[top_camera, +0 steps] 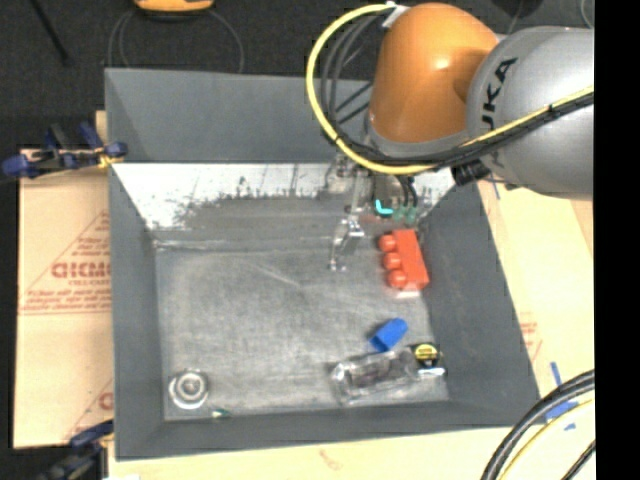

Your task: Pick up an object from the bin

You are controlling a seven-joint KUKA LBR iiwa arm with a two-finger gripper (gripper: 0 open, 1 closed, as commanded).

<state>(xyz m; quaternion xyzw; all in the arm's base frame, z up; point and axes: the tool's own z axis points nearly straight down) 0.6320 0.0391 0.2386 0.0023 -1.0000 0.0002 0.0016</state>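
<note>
My gripper (372,236) hangs at the back right of the bin, just above the floor, and looks open. One metal finger (342,246) stands left of a red toy brick (403,260); the other finger is mostly hidden under the wrist. The red brick lies flat, just right of the gap between the fingers, and nothing is held. A small blue block (390,334) lies further forward on the floor.
A clear plastic piece (375,376) with a small yellow and black item (427,352) beside it lies at the front right. A round silvery cap (188,388) sits in the front left corner. The arm and its orange cover overhang the back right wall.
</note>
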